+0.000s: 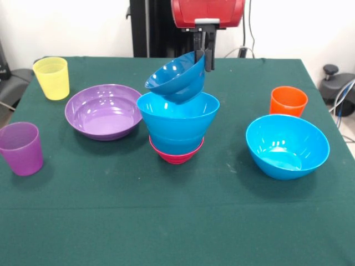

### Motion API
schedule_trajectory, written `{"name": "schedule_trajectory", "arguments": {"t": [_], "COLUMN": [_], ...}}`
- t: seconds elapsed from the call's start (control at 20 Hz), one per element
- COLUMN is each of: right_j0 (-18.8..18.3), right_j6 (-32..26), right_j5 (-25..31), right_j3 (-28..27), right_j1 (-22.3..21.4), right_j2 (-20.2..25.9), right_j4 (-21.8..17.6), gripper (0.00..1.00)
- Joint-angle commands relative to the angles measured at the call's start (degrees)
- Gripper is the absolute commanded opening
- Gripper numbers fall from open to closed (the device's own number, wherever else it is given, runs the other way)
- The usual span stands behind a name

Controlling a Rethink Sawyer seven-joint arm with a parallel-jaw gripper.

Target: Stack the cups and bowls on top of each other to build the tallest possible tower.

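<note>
1. I can read no brand, label or writing on any cup, bowl or on the red arm housing (207, 12) at the top of my front view.
2. My landmark is the tower (177, 128) at the middle of the green bench (177, 221): a small magenta bowl (176, 154) at the base with a deep blue bowl (177, 122) sitting in it.
3. The gripper (203, 54) hangs from the red housing directly above the tower's far right rim. Its dark fingers are clenched on the upper rim of a small blue bowl (175, 76).
4. That small blue bowl is tilted, its mouth turned up and toward the camera's left, and its underside meets the rim of the deep blue bowl; I cannot tell whether it rests there or only touches.
5. Left of the tower, just beside it, lies the wide purple bowl (104, 111), upright.
6. Further left of the tower stand the yellow cup (51, 78), toward the far edge, and the purple cup (21, 148), nearer the camera.
7. Right of the tower, well apart, sits another blue bowl (287, 146), upright.
8. The orange cup (288, 101) stands just behind that bowl.
</note>
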Motion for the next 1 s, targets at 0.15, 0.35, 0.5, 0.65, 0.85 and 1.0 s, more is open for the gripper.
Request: {"name": "schedule_trajectory", "arguments": {"t": [0.15,0.35,0.5,0.65,0.85,1.0], "right_j0": [-1.92,-2.57,-2.14,-1.75,-1.42,-1.23], "right_j6": [-8.39,-8.67,-8.13,-7.53,-6.92,-6.59], "right_j5": [6.01,6.42,6.38,6.40,5.95,5.84], "right_j3": [1.16,0.89,0.66,0.95,1.43,1.58], "right_j1": [-0.43,-0.01,0.06,-0.14,-0.34,-0.40], "right_j2": [-0.11,0.24,0.06,-0.19,-0.30,-0.36], "right_j4": [-2.13,-2.09,-2.49,-2.62,-2.69,-2.71], "gripper": [0.00,0.00,0.00,0.00,0.00,0.00]}}
